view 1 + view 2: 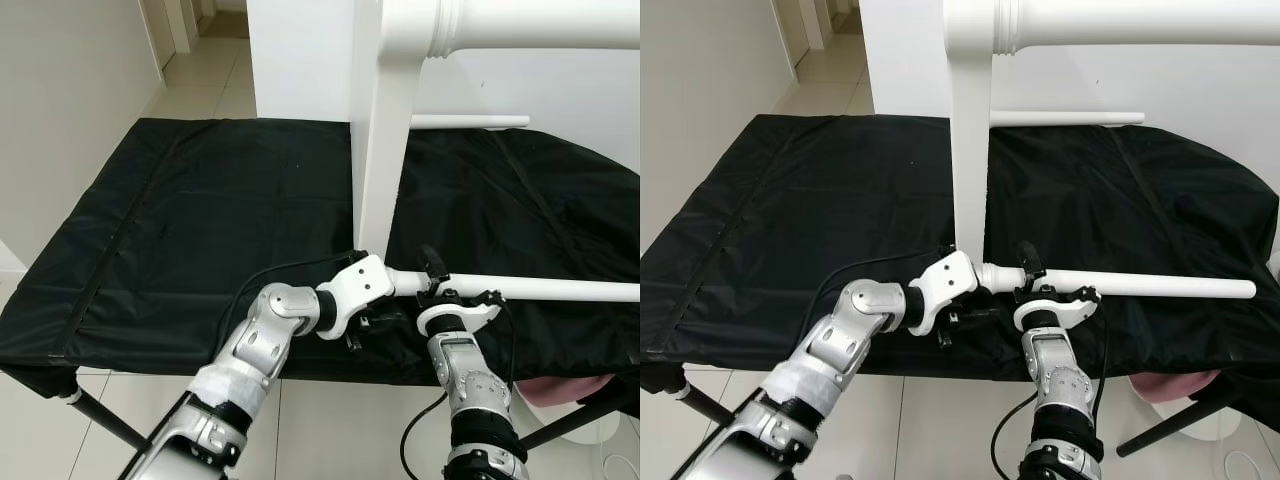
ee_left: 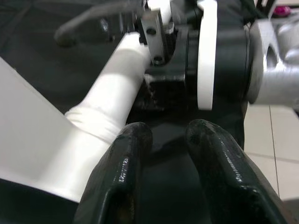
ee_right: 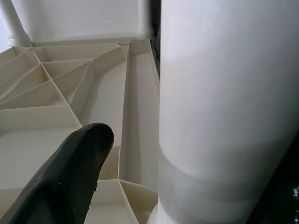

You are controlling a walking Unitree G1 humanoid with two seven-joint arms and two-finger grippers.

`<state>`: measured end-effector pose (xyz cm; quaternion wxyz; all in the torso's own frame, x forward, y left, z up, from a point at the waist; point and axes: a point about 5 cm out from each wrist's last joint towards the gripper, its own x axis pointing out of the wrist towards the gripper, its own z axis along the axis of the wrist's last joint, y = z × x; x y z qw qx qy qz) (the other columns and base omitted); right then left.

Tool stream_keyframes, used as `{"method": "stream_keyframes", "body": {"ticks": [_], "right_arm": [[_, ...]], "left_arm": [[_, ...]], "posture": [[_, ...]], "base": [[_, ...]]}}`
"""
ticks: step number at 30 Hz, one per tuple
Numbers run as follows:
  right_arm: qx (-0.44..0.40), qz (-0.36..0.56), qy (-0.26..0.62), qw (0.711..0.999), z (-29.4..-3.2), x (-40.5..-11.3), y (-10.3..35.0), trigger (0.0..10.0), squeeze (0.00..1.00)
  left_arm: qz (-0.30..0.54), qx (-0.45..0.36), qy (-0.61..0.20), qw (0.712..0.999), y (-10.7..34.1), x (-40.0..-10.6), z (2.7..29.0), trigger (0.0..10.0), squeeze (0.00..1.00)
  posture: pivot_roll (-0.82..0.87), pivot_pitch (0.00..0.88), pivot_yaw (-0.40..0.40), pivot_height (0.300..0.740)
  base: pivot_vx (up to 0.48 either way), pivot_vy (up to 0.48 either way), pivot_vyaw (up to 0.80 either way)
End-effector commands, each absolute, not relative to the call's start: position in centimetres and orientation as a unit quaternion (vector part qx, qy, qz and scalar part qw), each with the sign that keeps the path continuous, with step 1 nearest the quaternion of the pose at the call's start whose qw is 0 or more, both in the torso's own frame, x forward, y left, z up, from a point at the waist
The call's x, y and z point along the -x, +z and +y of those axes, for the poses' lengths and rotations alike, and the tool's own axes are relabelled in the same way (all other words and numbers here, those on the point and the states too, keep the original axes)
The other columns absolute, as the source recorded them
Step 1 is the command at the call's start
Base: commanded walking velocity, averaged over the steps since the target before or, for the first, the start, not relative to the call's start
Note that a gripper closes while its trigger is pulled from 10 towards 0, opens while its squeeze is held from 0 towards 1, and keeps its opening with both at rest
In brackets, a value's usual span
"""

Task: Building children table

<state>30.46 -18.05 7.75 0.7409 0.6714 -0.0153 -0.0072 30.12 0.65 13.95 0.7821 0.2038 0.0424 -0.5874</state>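
Near the front edge of the black-covered table [image 1: 180,220], the right gripper [image 1: 437,275] is open around the lower white table leg [image 1: 540,288], while the left gripper [image 2: 161,140], fingers slightly apart, hovers just beside it.

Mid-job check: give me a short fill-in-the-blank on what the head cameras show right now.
1. The white tabletop stands on its edge on a ____ cloth.
2. The right gripper is open around a white table ____.
3. That part sticks out toward the robot's ____ side.
4. The left gripper has ____ in its grasp.

Missing words: black; leg; right; nothing
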Motion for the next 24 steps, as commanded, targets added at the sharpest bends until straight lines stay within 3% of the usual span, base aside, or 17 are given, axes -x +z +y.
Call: {"method": "stream_keyframes", "body": {"ticks": [1, 24], "right_arm": [[-0.688, 0.025, -0.057, 0.723, -17.4, -29.0, 4.9, 10.0, 0.0], [-0.688, 0.027, -0.06, 0.723, -16.9, -28.0, 4.5, 10.0, 0.0]], "left_arm": [[0.023, -0.224, -0.511, 0.83, 14.0, -31.5, 1.2, 10.0, 0.0], [-0.03, -0.258, -0.505, 0.823, 16.4, -35.0, 1.3, 10.0, 0.0]], "posture": [[-0.07, 0.015, 0.042, 0.74], [-0.09, 0.029, 0.06, 0.74]], "base": [[0.0, 0.0, 0.0], [0.0, 0.0, 0.0]]}}
